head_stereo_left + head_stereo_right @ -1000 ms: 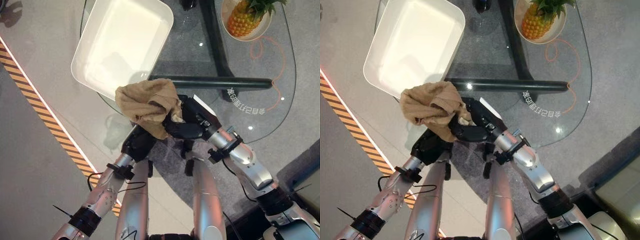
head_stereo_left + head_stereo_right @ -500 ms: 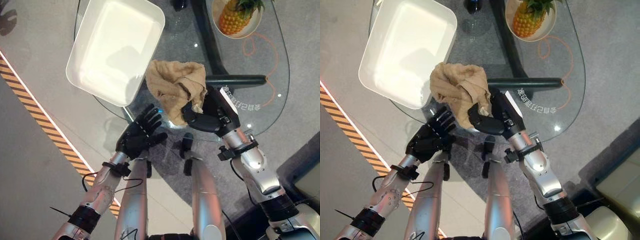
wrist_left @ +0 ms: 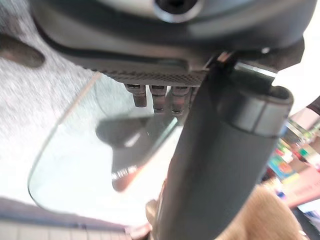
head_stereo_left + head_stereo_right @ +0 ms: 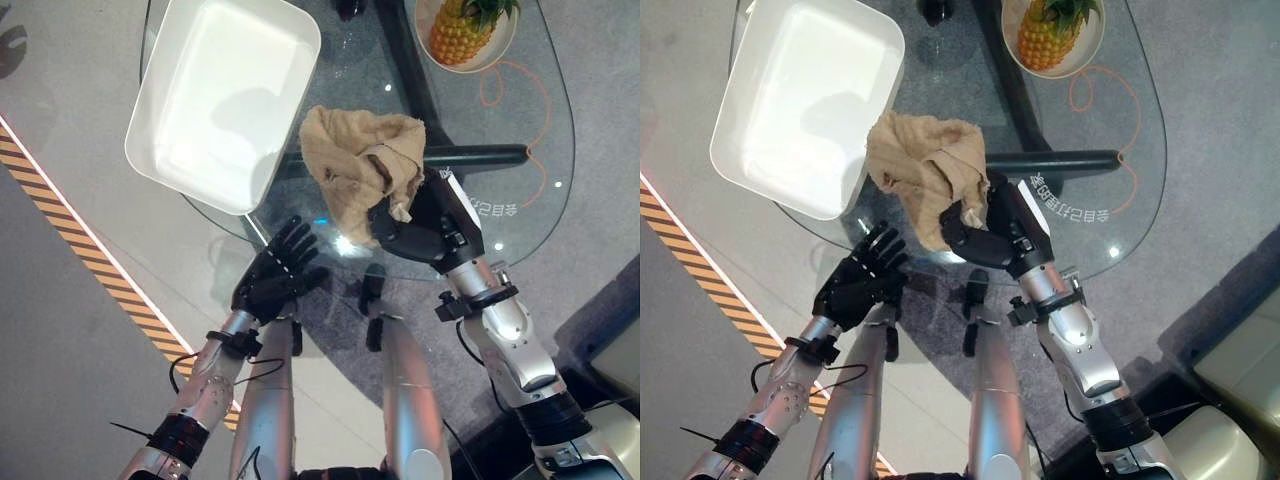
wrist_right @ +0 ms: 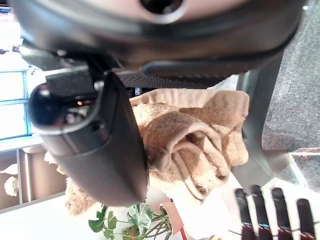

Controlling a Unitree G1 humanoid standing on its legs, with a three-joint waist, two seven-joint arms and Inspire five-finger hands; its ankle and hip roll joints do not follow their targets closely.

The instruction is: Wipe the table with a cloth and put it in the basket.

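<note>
A crumpled tan cloth [image 4: 360, 165] hangs over the near part of the round glass table [image 4: 540, 110], bunched in my right hand [image 4: 420, 228], whose fingers curl round its lower folds. The right wrist view shows the same cloth [image 5: 195, 135] held past the thumb. A white rectangular basket [image 4: 225, 95] rests on the table's left side, just left of the cloth. My left hand [image 4: 275, 275] hovers below the table's near edge with fingers spread, holding nothing.
A pineapple in a white bowl [image 4: 462, 32] stands at the far right of the table. A dark table leg bar [image 4: 470, 155] runs under the glass. A striped orange and black floor line [image 4: 70, 230] crosses the left.
My right hand carried the cloth up and to the right over the glass, away from the left hand. The left hand kept its fingers spread. The camera also shifted slightly.
</note>
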